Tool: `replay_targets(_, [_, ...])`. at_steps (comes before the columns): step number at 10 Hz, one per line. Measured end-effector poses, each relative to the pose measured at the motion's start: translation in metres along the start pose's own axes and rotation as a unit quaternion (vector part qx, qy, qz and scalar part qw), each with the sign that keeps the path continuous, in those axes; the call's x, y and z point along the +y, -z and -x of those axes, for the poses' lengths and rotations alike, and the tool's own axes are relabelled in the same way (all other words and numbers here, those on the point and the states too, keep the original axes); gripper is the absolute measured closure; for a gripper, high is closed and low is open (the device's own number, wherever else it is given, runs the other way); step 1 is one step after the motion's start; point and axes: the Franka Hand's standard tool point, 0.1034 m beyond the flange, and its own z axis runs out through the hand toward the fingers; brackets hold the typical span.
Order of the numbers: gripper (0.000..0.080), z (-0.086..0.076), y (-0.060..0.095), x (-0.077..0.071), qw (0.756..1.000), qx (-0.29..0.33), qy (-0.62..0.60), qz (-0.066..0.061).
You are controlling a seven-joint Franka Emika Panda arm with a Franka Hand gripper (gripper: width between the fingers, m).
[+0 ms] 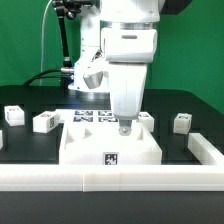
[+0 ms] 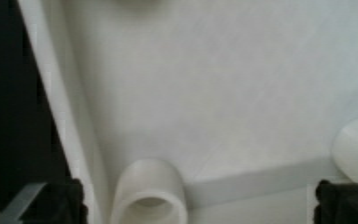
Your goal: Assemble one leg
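The large flat white panel [image 1: 110, 147] with a raised rim lies in the middle of the black table. My gripper [image 1: 125, 126] hangs straight down over the panel's far part, its tips just above the surface. In the wrist view the gripper [image 2: 202, 205] is open, with the dark fingers [image 2: 59, 200] far apart and nothing between them touching both. A blurred white rounded stub [image 2: 149, 196] stands on the panel [image 2: 211, 90] close to one finger. Two legs [image 1: 13, 115] [image 1: 45, 122] lie at the exterior view's left and one leg [image 1: 181, 122] at its right.
The marker board [image 1: 92, 117] lies behind the panel. Another small white block [image 1: 147, 118] sits by the panel's far right corner. A low white wall [image 1: 110, 180] runs along the front and up the right side [image 1: 205, 148]. The robot's base and cables stand at the back.
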Motion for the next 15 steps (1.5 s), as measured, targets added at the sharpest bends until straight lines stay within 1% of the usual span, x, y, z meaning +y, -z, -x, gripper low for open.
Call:
replay_targets(2, [0.015, 0.001, -0.005, -0.012, 1.0, -0.001, 0.001, -0.007])
replay_targets(3, [0.015, 0.002, -0.006, -0.015, 1.0, -0.002, 0.001, -0.007])
replay_targets(4, [0.015, 0.008, -0.01, -0.024, 1.0, 0.002, 0.023, 0.011])
replay_targets(5, [0.015, 0.017, -0.017, -0.046, 0.999, 0.003, 0.03, 0.018])
replay_targets(6, [0.015, 0.024, -0.018, -0.056, 0.999, 0.005, 0.036, 0.029])
replay_targets(7, [0.015, 0.029, -0.022, -0.065, 0.998, 0.007, 0.042, 0.043])
replay_targets(8, [0.015, 0.033, -0.027, -0.075, 0.998, 0.007, 0.04, 0.042])
replay_targets(9, [0.015, 0.033, -0.03, -0.079, 0.998, 0.007, 0.039, 0.04])
replay_targets(10, [0.015, 0.033, -0.035, -0.086, 0.998, 0.008, 0.038, 0.041])
replay_targets(11, [0.015, 0.03, -0.042, -0.094, 0.999, 0.008, 0.03, 0.035])
replay_targets(13, [0.015, 0.019, -0.056, -0.098, 0.999, 0.004, 0.023, 0.023])
replay_targets(15, [0.015, 0.018, -0.06, -0.102, 1.0, 0.005, 0.013, 0.017])
